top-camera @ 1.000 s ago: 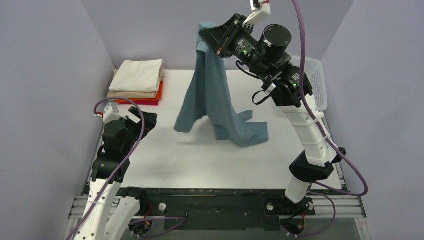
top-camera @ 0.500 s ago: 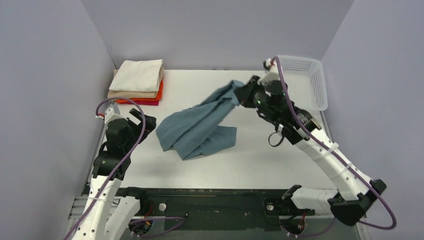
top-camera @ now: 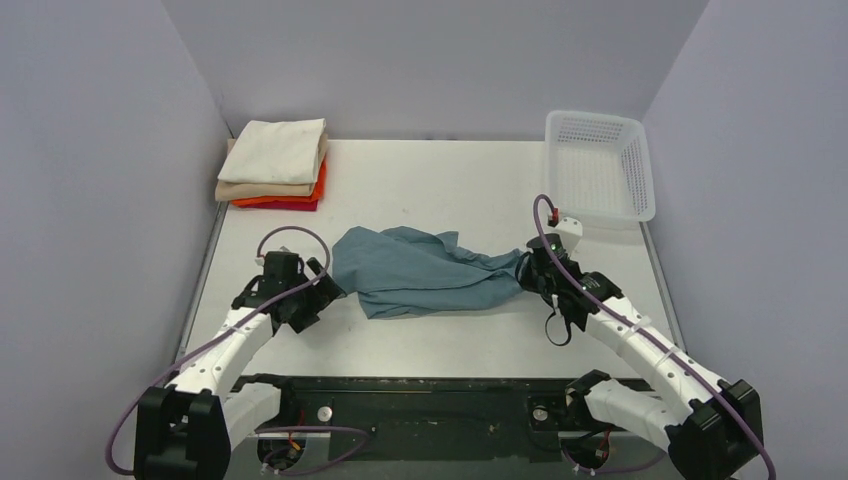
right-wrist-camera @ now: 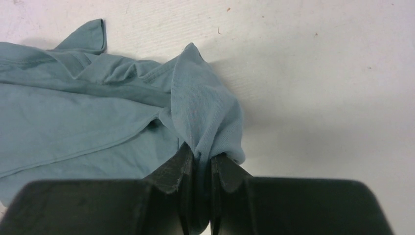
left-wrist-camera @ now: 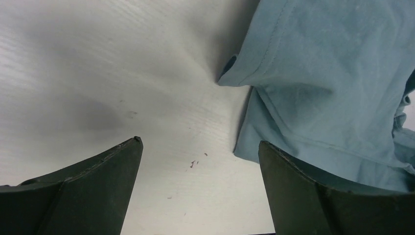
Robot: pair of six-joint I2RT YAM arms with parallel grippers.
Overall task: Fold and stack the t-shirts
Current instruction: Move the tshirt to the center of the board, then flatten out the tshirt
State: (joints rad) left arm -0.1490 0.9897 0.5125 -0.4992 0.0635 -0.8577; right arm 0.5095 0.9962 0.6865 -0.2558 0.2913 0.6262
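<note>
1. Well beyond the left claw (top-camera: 316, 296) and off to its left, four folded shirts are stacked at the far corner of the table (top-camera: 450, 180). The cream t-shirt (top-camera: 286, 150) is on top, the tan t-shirt (top-camera: 262, 189) under it, then the orange t-shirt (top-camera: 318, 186), with the red t-shirt (top-camera: 292, 205) at the bottom.
2. The left claw sits low over the table with its fingers (left-wrist-camera: 115, 161) spread wide, and bare tabletop shows between them.
3. The teal-blue t-shirt (top-camera: 420, 272) lies crumpled on the table between the two claws. Its hemmed left edge lies just ahead of the left claw, toward that claw's right finger. Whether the finger touches the cloth cannot be told.
4. The right claw (right-wrist-camera: 200, 157) is a little above the table, pressed together on a bunched fold at the right end of the teal-blue t-shirt. The rest of the cloth trails away to that claw's left.
5. Beyond the right claw and a little to its right, a white perforated basket (top-camera: 596, 117) stands at the far right corner, well apart from the shirt.
</note>
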